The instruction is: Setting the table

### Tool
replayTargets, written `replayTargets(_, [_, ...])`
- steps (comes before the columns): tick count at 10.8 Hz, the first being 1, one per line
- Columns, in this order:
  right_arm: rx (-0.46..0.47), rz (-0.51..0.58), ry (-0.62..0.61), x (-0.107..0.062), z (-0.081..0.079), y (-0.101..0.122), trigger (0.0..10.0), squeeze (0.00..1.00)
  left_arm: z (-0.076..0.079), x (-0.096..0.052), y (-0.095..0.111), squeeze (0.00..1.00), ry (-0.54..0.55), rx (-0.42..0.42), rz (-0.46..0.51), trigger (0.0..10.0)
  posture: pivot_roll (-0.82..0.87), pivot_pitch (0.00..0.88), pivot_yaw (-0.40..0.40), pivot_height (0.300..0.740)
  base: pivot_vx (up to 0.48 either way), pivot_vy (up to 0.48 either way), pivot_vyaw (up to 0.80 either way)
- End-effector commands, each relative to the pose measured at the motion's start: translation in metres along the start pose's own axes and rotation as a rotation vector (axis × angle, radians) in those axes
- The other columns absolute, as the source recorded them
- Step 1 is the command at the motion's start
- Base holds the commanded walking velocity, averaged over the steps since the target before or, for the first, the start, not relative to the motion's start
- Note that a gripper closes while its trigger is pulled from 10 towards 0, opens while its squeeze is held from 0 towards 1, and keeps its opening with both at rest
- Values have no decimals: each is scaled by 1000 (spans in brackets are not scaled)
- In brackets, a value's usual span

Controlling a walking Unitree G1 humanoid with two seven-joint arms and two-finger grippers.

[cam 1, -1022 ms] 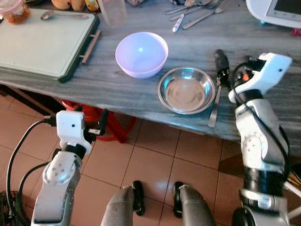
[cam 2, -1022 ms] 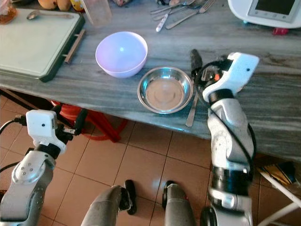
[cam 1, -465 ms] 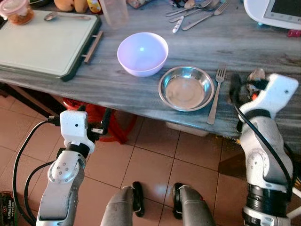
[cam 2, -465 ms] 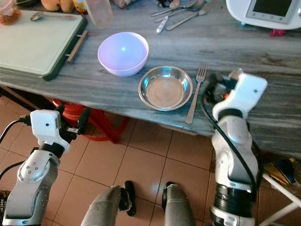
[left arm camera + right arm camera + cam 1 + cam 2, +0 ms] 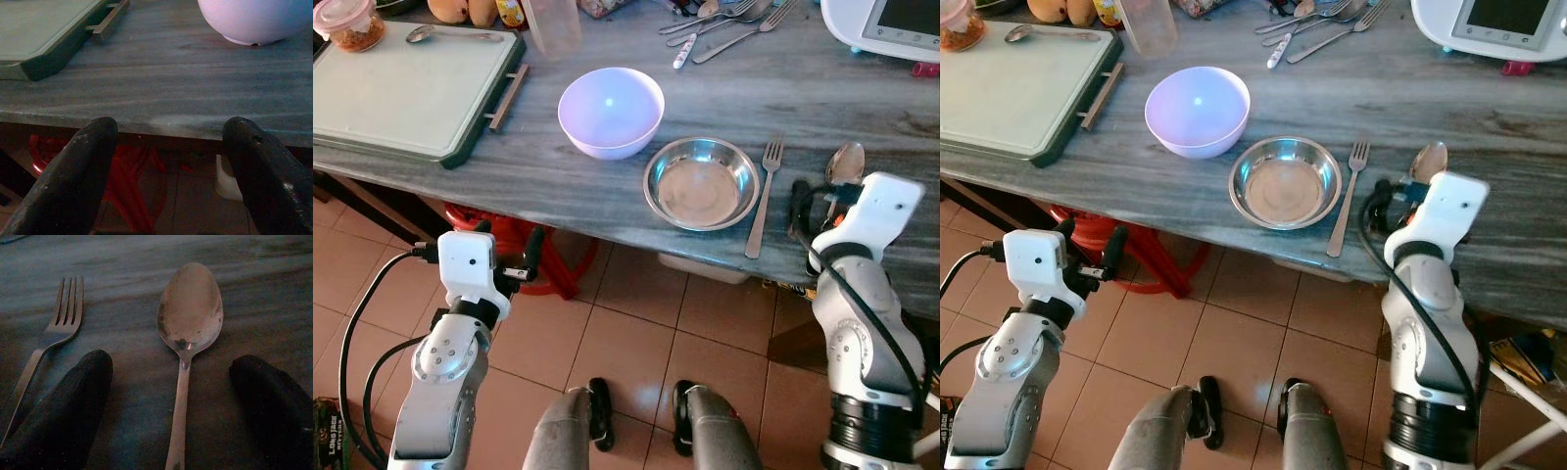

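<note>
The grey wooden table now carries a fuller place setting than 1 second ago: then the right gripper hovered over the fork beside the steel bowl; half a second later the fork lay clear and a spoon had appeared to its right. That spoon now rests flat, bowl up, beside the fork, so this cutlery looks placed. The right arm has drawn back toward the table edge, its jaws spread wide and empty, straddling the spoon's handle without touching. The left gripper is held open in front of the table edge, near the lilac bowl.
</note>
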State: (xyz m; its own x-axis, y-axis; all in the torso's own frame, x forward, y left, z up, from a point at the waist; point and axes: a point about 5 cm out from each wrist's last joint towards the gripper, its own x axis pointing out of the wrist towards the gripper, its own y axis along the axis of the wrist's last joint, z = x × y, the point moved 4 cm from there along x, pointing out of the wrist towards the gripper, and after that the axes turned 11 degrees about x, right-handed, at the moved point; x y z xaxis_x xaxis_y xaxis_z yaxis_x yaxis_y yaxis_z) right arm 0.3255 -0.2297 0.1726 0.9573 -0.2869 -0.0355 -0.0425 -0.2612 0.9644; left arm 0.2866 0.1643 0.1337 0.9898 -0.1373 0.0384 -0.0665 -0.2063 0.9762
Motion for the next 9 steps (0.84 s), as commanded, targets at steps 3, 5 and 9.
replayTargets(3, [-20,-123,-5,3,6,-21,0,0,-4,-5,-5,0,10,15,-23,10000,-6,258,85,740,0,0,0])
replayTargets(5, [-6,-184,11,6,5,-29,0,0,-5,-6,-5,0,11,16,-24,10000,-5,261,83,740,0,0,0])
replayTargets(9, [44,-272,45,7,-1,-39,0,0,-4,-6,-5,0,10,15,-26,10000,-3,266,83,740,0,0,0])
